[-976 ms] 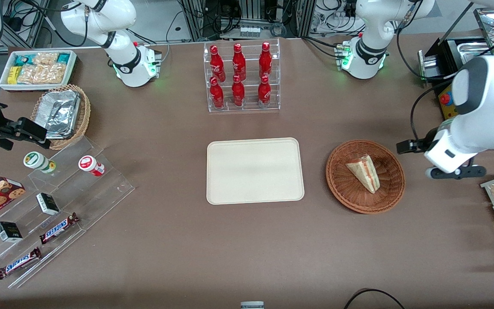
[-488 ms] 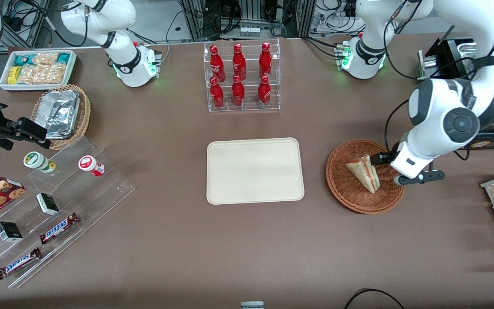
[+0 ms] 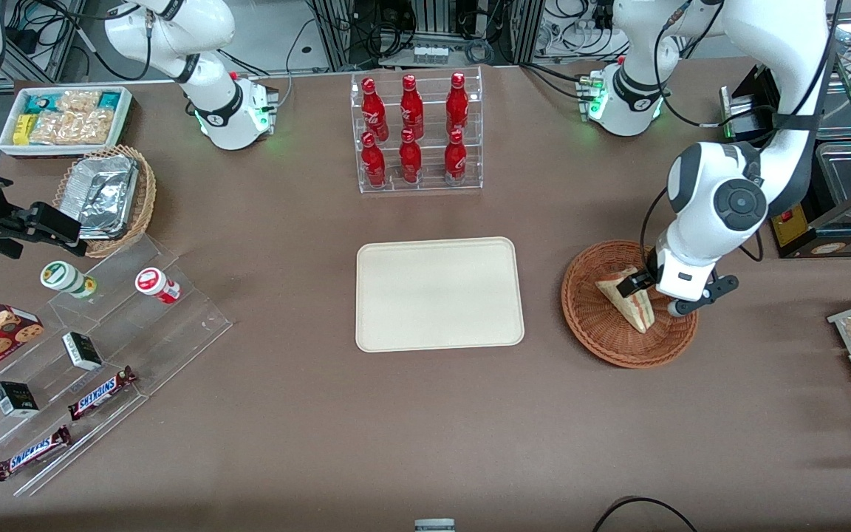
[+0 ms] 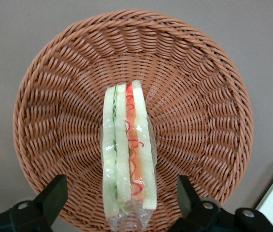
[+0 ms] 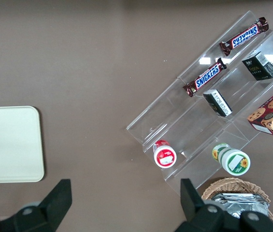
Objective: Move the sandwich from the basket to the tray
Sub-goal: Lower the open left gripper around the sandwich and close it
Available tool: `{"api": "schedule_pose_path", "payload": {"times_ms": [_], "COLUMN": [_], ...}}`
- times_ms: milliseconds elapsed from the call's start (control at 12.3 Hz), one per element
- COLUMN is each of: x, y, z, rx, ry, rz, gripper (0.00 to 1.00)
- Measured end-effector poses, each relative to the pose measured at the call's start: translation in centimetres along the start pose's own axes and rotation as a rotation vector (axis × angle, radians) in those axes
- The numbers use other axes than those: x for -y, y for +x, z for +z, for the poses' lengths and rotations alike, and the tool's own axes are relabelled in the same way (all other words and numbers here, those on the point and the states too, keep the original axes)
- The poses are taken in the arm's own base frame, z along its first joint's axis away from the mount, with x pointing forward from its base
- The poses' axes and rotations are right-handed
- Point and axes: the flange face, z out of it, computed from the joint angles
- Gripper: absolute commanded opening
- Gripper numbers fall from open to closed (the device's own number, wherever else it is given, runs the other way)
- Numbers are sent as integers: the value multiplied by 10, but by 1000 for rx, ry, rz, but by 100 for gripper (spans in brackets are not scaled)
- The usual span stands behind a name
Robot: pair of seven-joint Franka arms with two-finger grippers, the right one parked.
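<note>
Wicker, reddish-brown: one round shallow basket [image 4: 39, 96] on the bench, toward my working end, well apart from nothing but its neighbour, the tray [image 3: 439, 292].

Item, sandwich [image 4: 127, 150]: one wedge, wrapped in clear film, lying in the middle of the basket with its cut side up; white bread, red, orange and green layers showing. Not yet lifted.

Item, jaws [image 4: 122, 205]: mine, spread wide, hanging just above the sandwich. One finger stands to each side of the wedge, neither touching it; the wedge's long line runs between them.

Item, tray: cream, flat, low rim, nothing on it; lies beside the basket, toward the parked arm's end.

Step in hand, by my judgement: descent and grip. Notes for doing it well:
- come straight down, keeping the wedge centred between the fingers;
- stop short of the weave so the tips do not snag it;
- close across the bread faces, gently, since bread squashes and film slips;
- lift clear of the basket rim before carrying sideways to the tray.
</note>
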Motion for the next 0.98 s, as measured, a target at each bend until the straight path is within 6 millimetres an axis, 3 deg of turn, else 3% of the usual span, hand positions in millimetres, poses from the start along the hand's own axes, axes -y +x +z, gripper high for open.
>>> {"api": "schedule_pose_path", "payload": {"times_ms": [407,894,976], "x": [1,3,3], "y": [-2,-5,-6], "z": [11,43,45], "rx": [2,40,43], "ry": [1,36,39], "rz": [-185,-203,-203], "gripper": [100,100,90]}}
